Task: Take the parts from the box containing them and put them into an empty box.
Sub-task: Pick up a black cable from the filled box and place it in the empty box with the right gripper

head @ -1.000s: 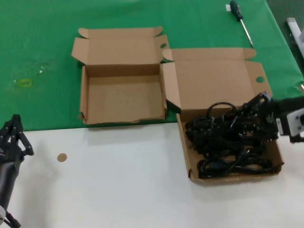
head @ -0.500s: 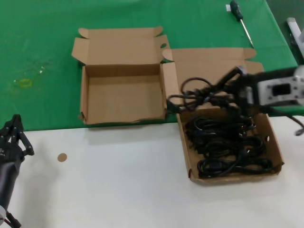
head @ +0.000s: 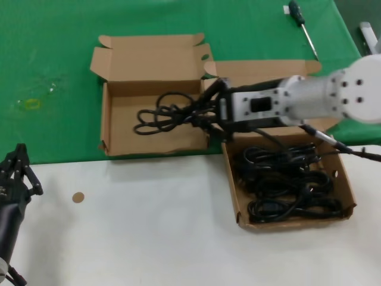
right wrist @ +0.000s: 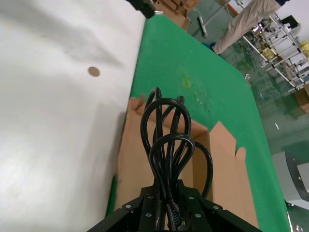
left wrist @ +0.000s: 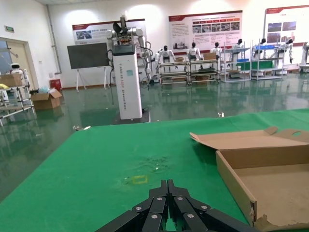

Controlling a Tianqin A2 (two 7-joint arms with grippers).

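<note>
My right gripper (head: 202,113) is shut on a black coiled power cable (head: 162,117), whose loops hang over the floor of the smaller cardboard box (head: 116,140) on the green cloth. In the right wrist view the cable (right wrist: 166,145) runs out from between the fingers above that box (right wrist: 133,159). The larger box (head: 233,196) to the right holds more coiled cables (head: 289,185). My left gripper (head: 16,161) is shut and idle at the near left edge of the table; its closed fingers (left wrist: 166,191) point toward the green cloth.
A black-handled screwdriver (head: 302,25) lies on the green cloth at the far right. A small round brown disc (head: 77,197) sits on the white table surface near the left arm. Both box lids stand folded open at the back.
My right gripper has lifted a cable out of the larger box and carried it leftward, from over that box to above the smaller box. The left arm has not moved.
</note>
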